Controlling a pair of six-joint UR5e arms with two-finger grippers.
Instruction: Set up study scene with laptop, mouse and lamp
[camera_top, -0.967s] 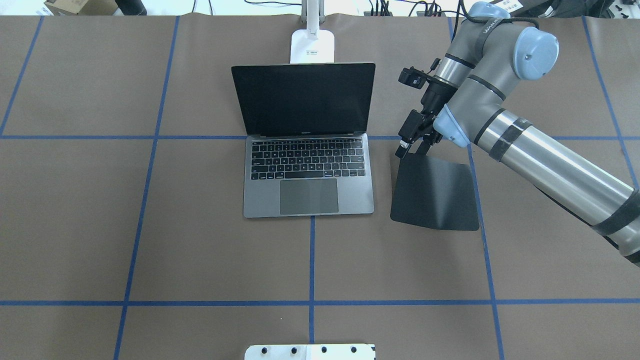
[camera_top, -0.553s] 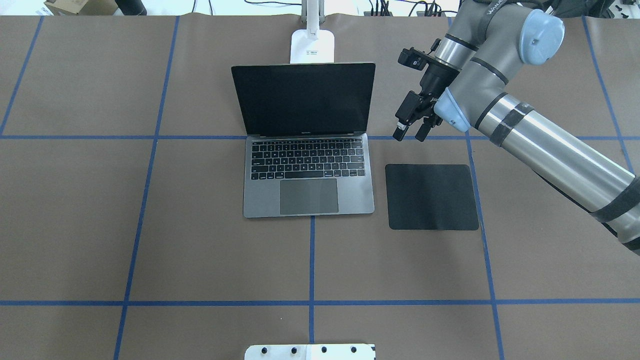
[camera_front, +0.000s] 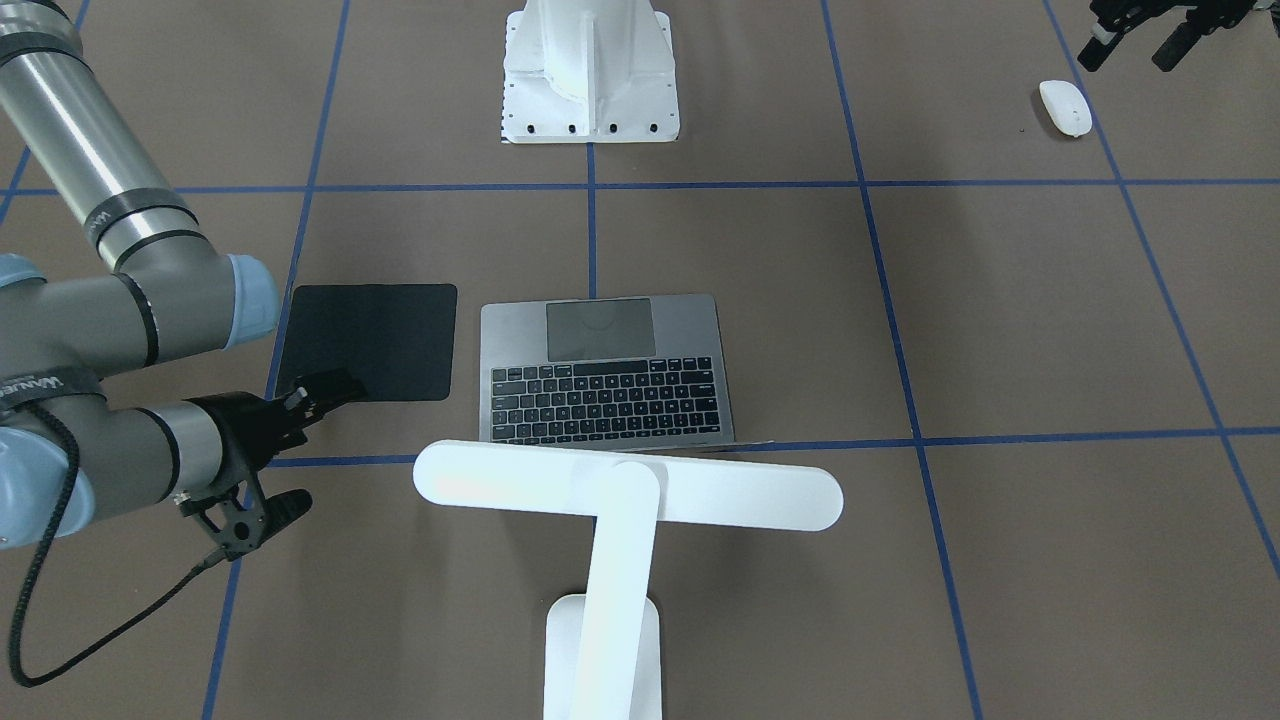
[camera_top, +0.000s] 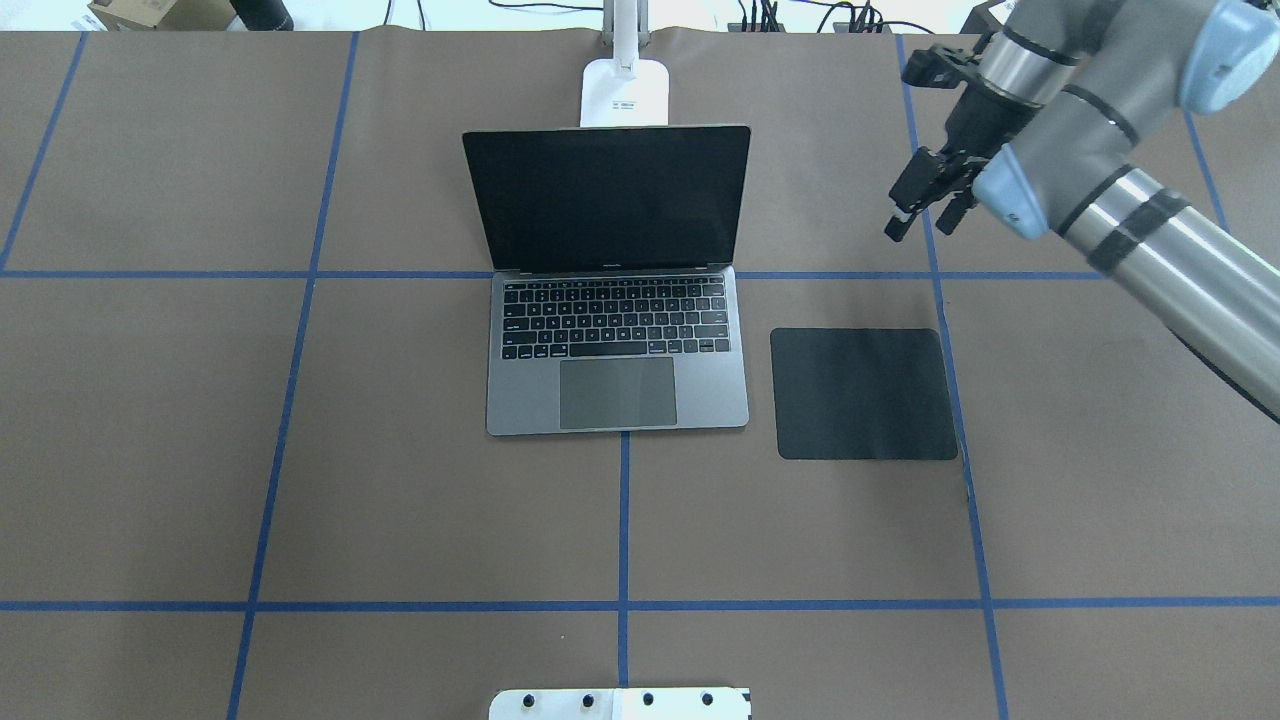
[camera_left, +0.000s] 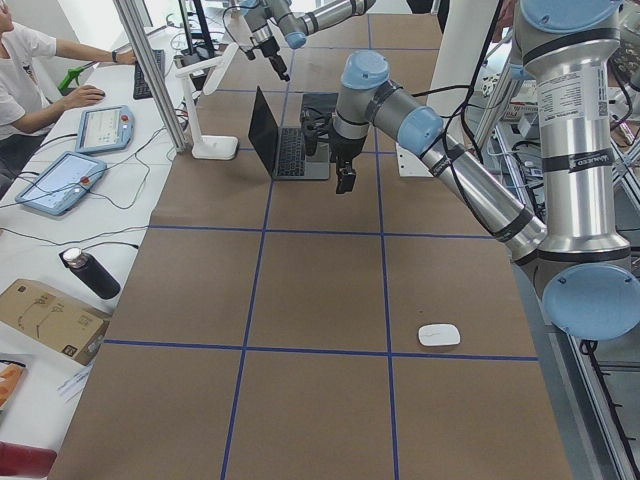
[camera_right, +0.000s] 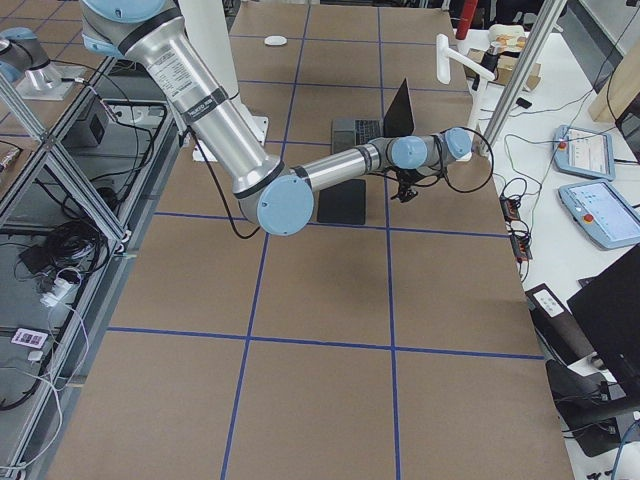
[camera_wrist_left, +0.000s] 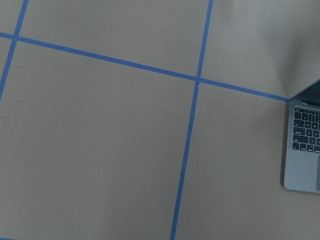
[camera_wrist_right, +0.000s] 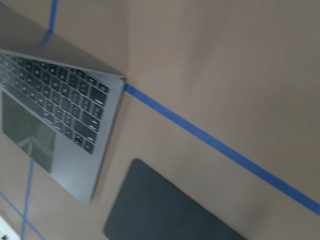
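The right arm reaches across the bench (camera_top: 300, 480), its hand (camera_top: 918, 222) raised beyond the black mat (camera_top: 865, 393), fingers spread and empty. The left hand (camera_front: 1135, 42) hangs released near the mouse (camera_front: 1063, 107), not touching it. The laptop (camera_top: 617, 390) sits open in front of the lamp (camera_front: 628, 485).

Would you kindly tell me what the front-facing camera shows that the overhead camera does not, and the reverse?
Only the front-facing view shows the mouse, the left gripper and the lamp's long head. Only the overhead view shows the face of the laptop's dark screen. Both show the laptop's keyboard, the black mat, the lamp's base and the right gripper, which is open.
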